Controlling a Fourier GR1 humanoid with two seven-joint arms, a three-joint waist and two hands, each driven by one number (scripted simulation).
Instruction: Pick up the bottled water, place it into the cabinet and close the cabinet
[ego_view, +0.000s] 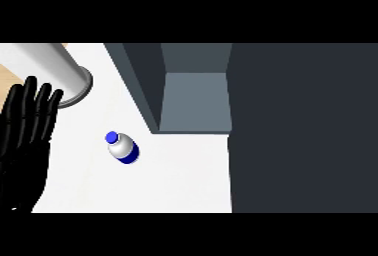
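Note:
The bottled water stands on the white counter, a small white bottle with a blue cap and blue band, seen from above. Up and to its right is the dark grey cabinet, its inside showing. A large dark panel, which looks like the cabinet's door, fills the right side. My left hand rests open at the left edge, fingers straight and pointing up, well apart from the bottle. My right hand does not show.
A grey-white cylinder with a round base stands at the top left, just above my left hand. A strip of wood-coloured surface shows at the far left edge.

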